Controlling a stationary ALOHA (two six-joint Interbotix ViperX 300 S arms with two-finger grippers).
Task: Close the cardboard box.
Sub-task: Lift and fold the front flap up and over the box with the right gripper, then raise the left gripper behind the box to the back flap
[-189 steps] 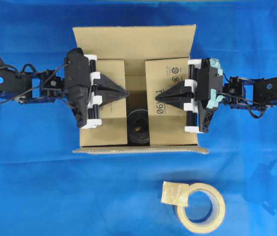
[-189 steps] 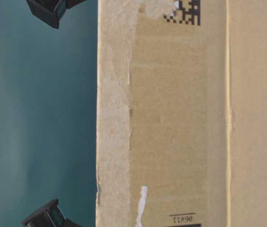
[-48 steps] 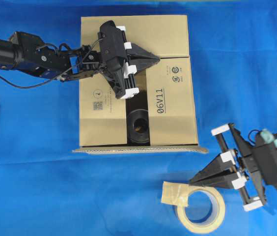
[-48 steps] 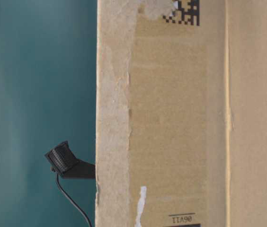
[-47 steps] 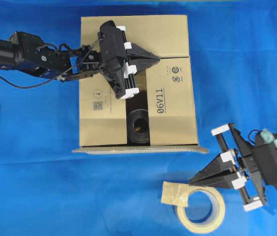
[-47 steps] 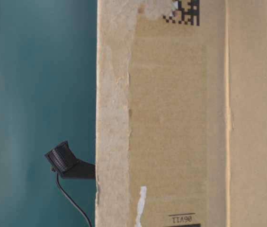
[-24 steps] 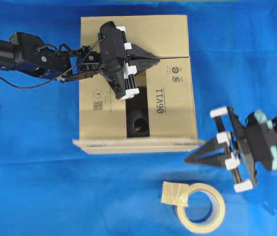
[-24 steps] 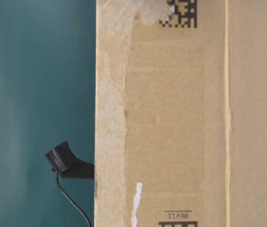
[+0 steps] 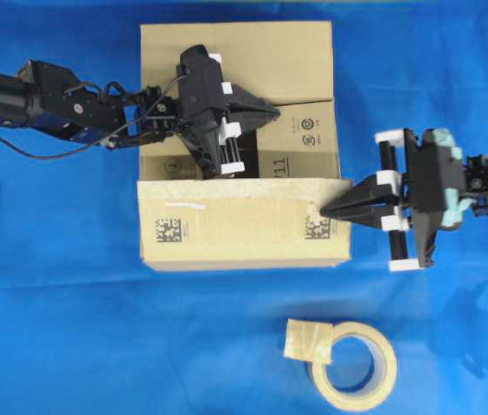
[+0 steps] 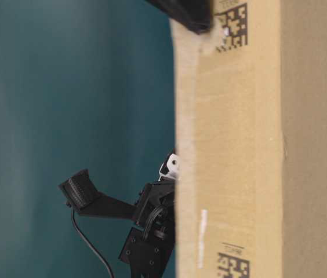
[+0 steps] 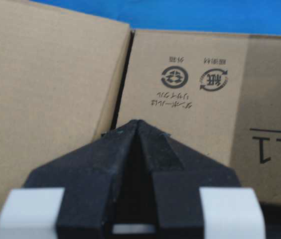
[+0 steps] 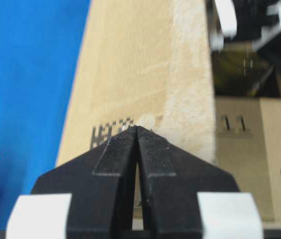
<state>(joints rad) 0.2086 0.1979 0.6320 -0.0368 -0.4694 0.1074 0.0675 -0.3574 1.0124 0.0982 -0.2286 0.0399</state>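
Observation:
The cardboard box [image 9: 227, 60] stands at the middle of the blue cloth. Its far flap [image 11: 51, 74] stands open and its right flap [image 11: 190, 104] lies folded down. My left gripper [image 9: 275, 111] is shut, and its tip rests on the seam between those two flaps [image 11: 137, 122]. The near flap [image 9: 235, 223], which carries printed square codes, is tilted up over the opening. It also fills part of the table-level view [image 10: 239, 145]. My right gripper [image 9: 324, 212] is slightly open, with its tip [image 12: 137, 128] against the right end of that near flap [image 12: 140, 64]. The box's inside is hidden.
A roll of tan tape [image 9: 355, 367] with a loose end lies on the blue cloth [image 9: 71, 328] in front of the box, to the right. The left arm [image 9: 62, 108] reaches in over the box's left wall. Black mounts sit at both table sides.
The near flap has swung inward from standing upright and now covers the opening. My right gripper moved from near the tape roll up and left to the flap's right end. The left gripper moved to the seam between the far and right flaps.

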